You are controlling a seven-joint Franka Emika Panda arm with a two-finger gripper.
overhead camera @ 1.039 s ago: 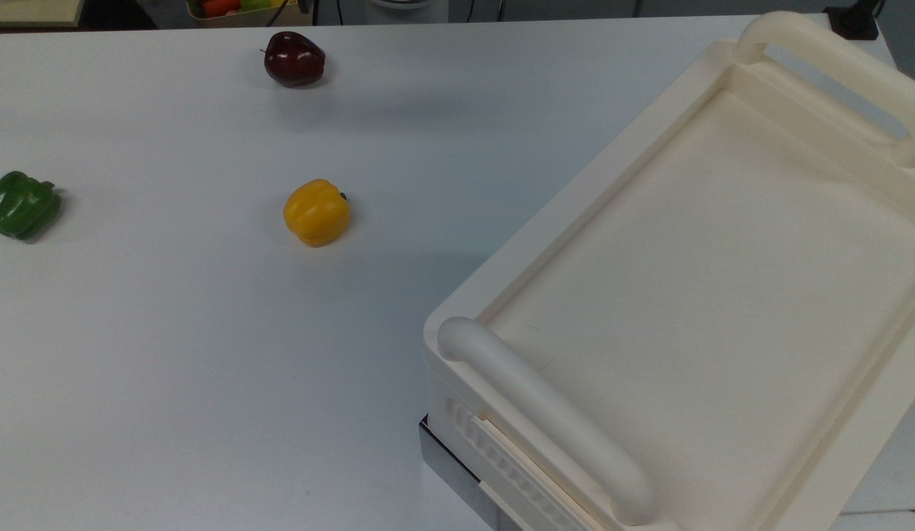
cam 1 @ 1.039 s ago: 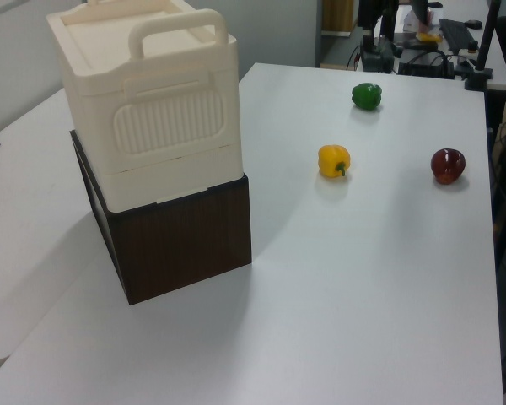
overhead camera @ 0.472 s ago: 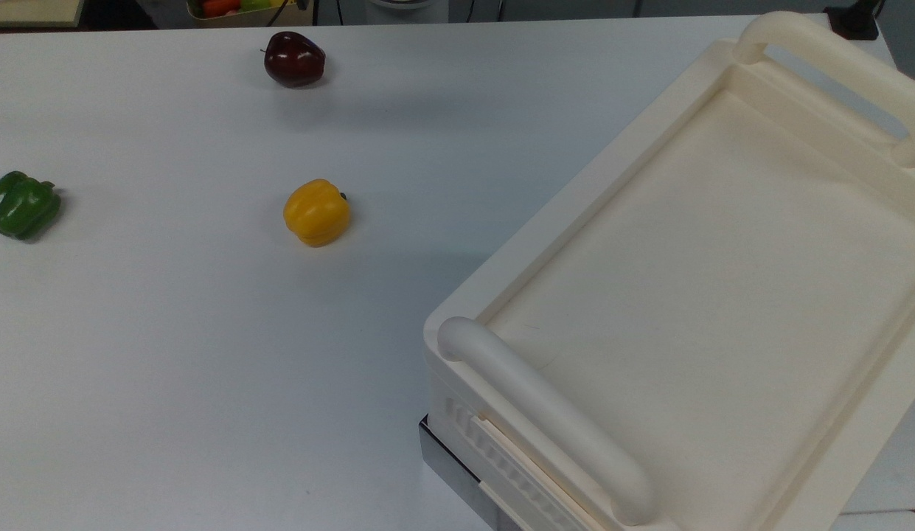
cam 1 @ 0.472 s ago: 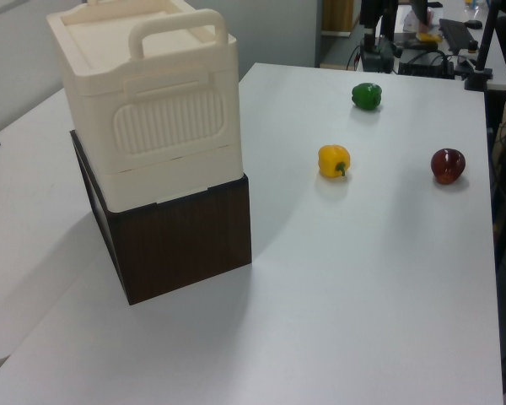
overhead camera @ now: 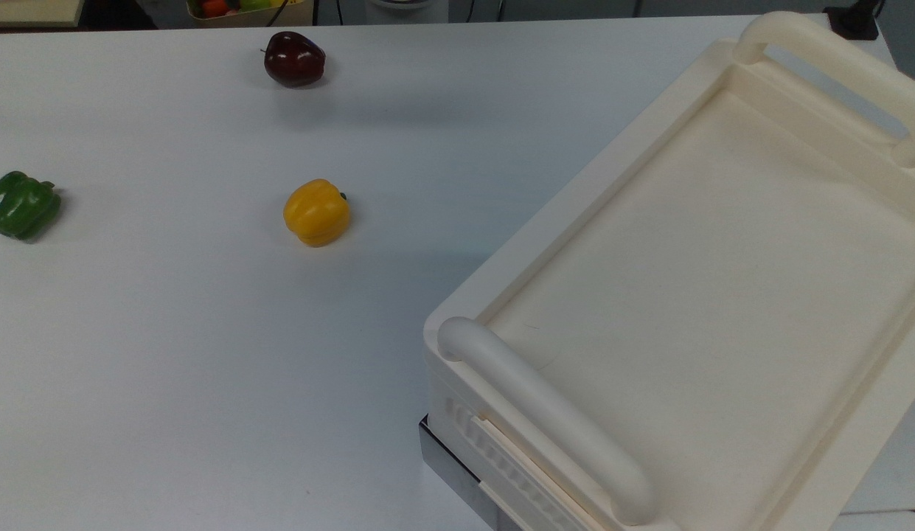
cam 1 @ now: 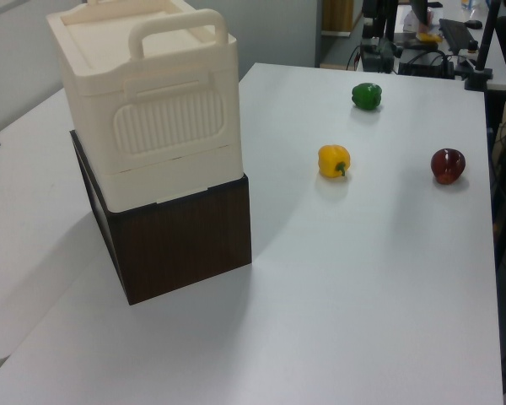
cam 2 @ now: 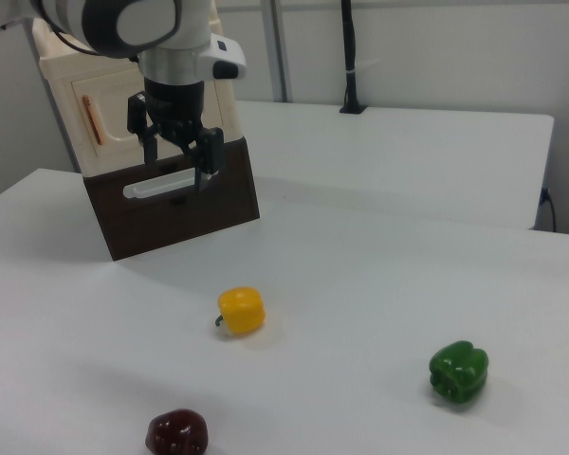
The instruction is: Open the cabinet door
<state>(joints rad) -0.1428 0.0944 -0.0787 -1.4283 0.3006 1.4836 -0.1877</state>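
In the right view, the gripper (cam 2: 178,154), fingers spread and empty, hangs before the cabinet (cam 2: 161,133); it should close in squarely on the door (cam 2: 123,109), on the cabinet's near left face.

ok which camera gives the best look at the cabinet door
The right view: the cabinet door faces it, brown strip visible, with the gripper in front. The top view looks down on the cabinet's lid and the left view faces its ribbed end, so both hide the door's face.
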